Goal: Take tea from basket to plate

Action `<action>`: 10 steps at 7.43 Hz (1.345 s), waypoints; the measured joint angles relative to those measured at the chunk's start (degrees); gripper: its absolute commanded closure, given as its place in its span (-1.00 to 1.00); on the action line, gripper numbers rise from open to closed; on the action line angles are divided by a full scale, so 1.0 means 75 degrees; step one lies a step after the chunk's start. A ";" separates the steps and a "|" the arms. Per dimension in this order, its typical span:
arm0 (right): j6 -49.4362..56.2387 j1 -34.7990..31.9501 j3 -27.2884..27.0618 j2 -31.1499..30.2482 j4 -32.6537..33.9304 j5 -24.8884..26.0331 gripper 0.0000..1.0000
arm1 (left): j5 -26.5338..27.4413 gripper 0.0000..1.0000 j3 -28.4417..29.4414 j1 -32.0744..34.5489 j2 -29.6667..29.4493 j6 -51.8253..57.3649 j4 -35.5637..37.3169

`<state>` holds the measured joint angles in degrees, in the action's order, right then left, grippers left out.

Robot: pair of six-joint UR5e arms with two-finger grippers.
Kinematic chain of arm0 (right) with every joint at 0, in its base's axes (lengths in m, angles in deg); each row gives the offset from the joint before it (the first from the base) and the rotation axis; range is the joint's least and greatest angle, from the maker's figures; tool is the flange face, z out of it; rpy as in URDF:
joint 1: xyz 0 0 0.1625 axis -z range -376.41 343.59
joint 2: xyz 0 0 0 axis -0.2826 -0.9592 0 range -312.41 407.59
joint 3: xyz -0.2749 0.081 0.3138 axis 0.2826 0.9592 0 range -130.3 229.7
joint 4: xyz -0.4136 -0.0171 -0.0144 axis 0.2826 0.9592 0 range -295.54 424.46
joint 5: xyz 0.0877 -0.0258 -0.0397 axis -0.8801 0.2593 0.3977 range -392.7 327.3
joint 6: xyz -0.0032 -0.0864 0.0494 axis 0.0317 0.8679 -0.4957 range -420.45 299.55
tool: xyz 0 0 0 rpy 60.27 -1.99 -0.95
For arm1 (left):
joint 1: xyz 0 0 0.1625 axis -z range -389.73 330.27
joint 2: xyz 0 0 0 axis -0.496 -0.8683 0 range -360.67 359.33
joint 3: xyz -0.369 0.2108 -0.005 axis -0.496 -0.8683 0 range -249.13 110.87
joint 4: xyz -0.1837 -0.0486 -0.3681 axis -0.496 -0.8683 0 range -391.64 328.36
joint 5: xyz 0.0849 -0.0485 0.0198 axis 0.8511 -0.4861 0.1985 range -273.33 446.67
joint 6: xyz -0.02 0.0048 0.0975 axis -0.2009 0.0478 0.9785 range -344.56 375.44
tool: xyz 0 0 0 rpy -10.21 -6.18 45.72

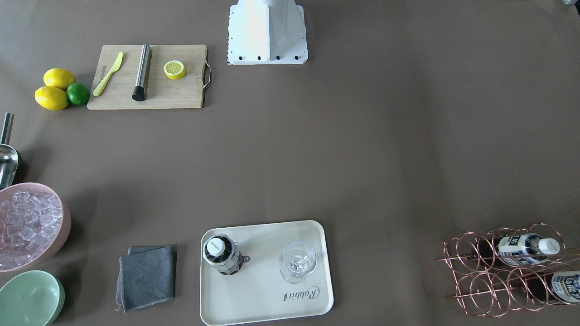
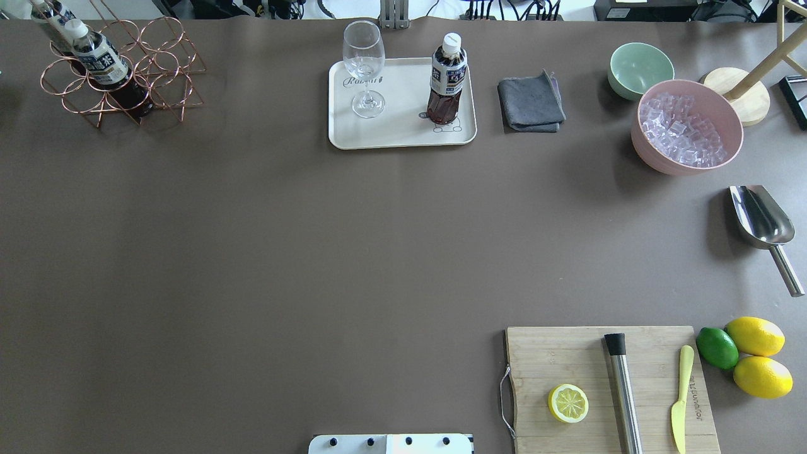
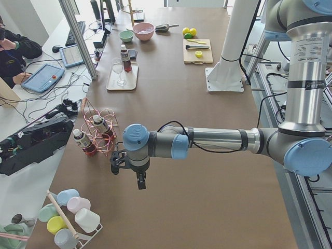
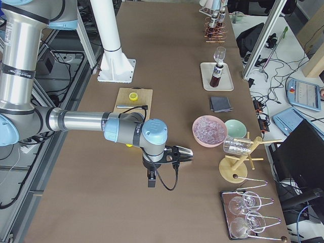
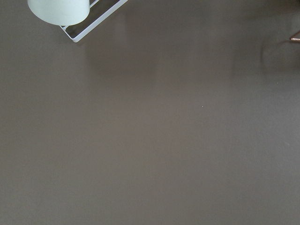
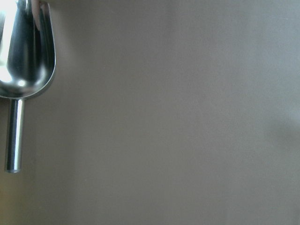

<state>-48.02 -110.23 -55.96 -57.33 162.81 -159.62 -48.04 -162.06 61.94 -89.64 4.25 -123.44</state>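
One tea bottle (image 2: 447, 79) stands upright on the cream plate (image 2: 403, 135), next to a clear stemmed glass (image 2: 364, 69). It also shows in the front view (image 1: 220, 253) on the plate (image 1: 267, 299). Two more tea bottles (image 2: 101, 60) (image 2: 50, 12) lie in the copper wire basket (image 2: 161, 63) at the far left corner. My left gripper (image 3: 128, 168) hovers over bare table near the basket (image 3: 106, 136); I cannot tell if it is open or shut. My right gripper (image 4: 151, 174) hovers beside the metal scoop (image 4: 182, 153); I cannot tell its state either.
A grey cloth (image 2: 531, 104), a mint-green bowl (image 2: 640, 69) and a pink bowl of ice (image 2: 687, 129) sit right of the plate. A metal scoop (image 2: 763, 227), lemons and a lime (image 2: 747, 353), and a cutting board (image 2: 605, 384) lie on the right.
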 measured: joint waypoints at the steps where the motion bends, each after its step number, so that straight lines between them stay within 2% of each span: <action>1: 0.0003 -0.0071 -0.0002 -0.0019 0.0000 -0.0013 -0.99 | 0.0027 -0.95 -0.0345 0.0016 -0.0002 0.0024 0.0535; 3: 0.0006 -0.0160 -0.0005 -0.0040 0.0000 -0.0036 -0.99 | 0.0070 -0.95 -0.0585 0.0003 -0.0027 0.0032 0.0919; 10: 0.0006 -0.0227 0.0002 -0.0049 0.0000 -0.0024 -0.99 | 0.0300 -0.95 -0.0631 -0.0018 -0.0067 0.0039 0.0946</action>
<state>-47.97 -111.94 -55.95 -57.70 162.81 -159.80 -45.79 -166.79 61.80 -90.14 4.54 -116.34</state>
